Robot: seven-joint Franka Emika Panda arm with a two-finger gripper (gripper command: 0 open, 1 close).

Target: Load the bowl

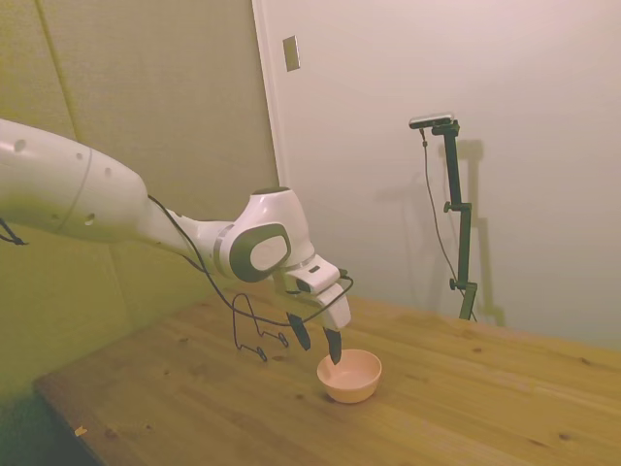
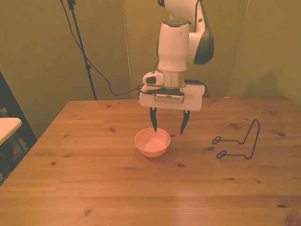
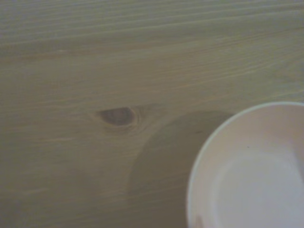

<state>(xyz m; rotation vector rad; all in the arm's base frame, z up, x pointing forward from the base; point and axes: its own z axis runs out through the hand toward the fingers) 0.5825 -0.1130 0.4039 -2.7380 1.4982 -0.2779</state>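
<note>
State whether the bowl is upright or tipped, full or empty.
Upright and empty: the bowl sits flat on the table, rim up, its bare inside showing.

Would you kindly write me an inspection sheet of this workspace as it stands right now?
Surface: wooden plank table with dark knots, bare apart from two items.
Job's things: small round pale pink-peach bowl, upright and empty; thin black wire rack standing apart, toward the front view's right.
Clutter: nothing seen.
Grippers: white arm's two-finger gripper, fingers open and pointing down, one dark fingertip over the bowl's rim, the other just outside it; holding nothing.
Cables: black cable looped along the arm's wrist; another trailing down the back wall.
Surroundings: plain walls; a white ledge at the front view's left edge.
</note>
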